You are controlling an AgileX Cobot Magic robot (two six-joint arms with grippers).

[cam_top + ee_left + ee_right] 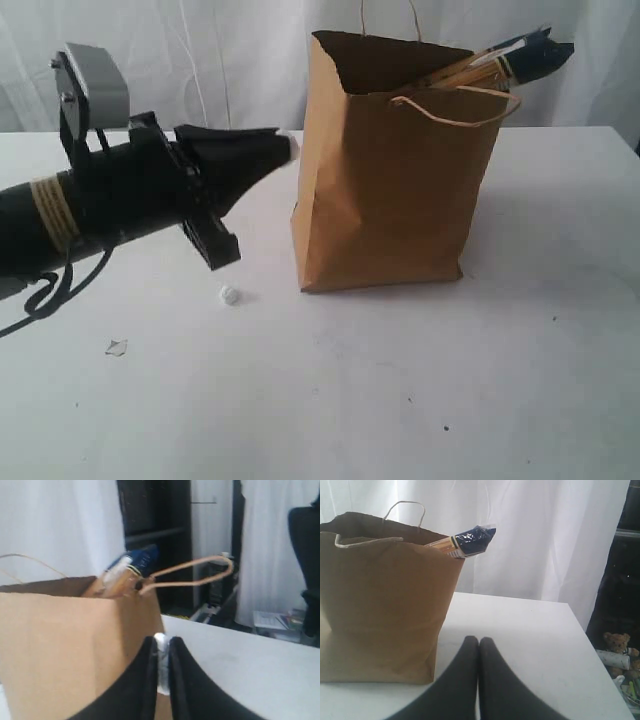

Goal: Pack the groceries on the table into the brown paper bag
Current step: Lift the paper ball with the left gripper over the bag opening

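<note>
No text, label, brand or number can be read in any view. The long dark noodle packet sticking out of the brown paper bag shows pale markings, too blurred to read.

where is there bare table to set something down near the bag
The widest bare stretch of table lies in front of the brown paper bag, across the near edge, and there is more to the bag's right. The left side is crowded: the left gripper hangs close by the bag's wall, with a white crumb and a scrap below it.
</note>
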